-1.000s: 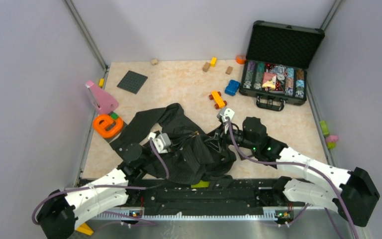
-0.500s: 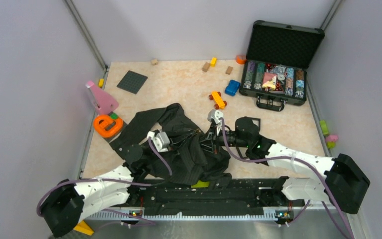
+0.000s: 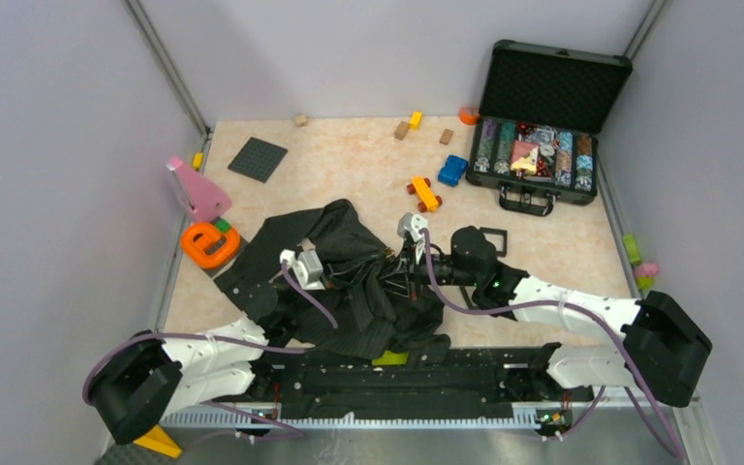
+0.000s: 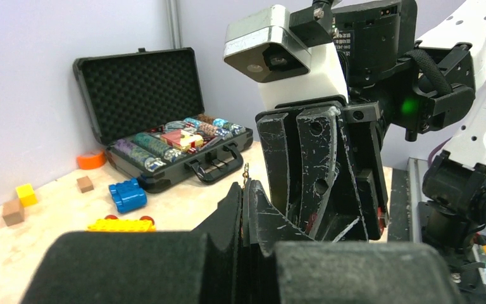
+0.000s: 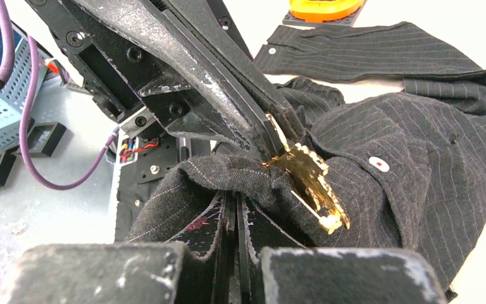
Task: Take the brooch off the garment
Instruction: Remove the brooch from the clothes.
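Right wrist view: the brooch [image 5: 307, 183] is shown pinned to a raised fold of the shirt [image 5: 430, 145], near a white button [image 5: 378, 164]. The left pincer [image 5: 272, 136], entering from the upper left, is seen with its fingers drawn together to a narrow point on the upper end of the brooch. It is judged to be gripping the ornament, although the contact is partly hidden by cloth. The right pincer [image 5: 233, 206] is closed to a slit at the bottom of the view, and the fold of cloth just below the brooch is held in it.

Left wrist view: a small gold tip is visible just above that pincer's closed fingers, with the right pincer directly opposite.

Top external view: compared with one second ago, the right arm has been shifted slightly leftward over the shirt's bunched middle. The left pincer has been raised slightly, nearly in place, so both pincers are brought together at one spot. Cloth and brooch are thus each secured separately. The approach is judged complete, and the pulling apart remains to be done.
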Robot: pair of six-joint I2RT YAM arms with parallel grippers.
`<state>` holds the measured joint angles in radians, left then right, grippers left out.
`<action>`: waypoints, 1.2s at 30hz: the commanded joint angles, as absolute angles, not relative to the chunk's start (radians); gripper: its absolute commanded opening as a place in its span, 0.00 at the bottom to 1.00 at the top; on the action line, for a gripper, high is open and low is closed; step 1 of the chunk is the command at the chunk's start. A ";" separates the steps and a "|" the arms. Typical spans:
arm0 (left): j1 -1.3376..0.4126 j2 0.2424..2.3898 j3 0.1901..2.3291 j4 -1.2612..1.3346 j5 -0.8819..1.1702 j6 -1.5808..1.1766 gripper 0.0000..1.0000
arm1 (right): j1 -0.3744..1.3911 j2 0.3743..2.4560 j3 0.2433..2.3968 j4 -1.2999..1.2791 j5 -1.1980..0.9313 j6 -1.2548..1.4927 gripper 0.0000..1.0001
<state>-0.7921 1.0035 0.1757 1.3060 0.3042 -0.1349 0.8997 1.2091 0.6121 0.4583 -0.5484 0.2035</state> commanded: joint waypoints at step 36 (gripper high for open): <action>-0.794 0.895 0.439 1.385 0.182 -0.528 0.00 | 0.843 0.963 0.527 1.070 -0.171 0.563 0.84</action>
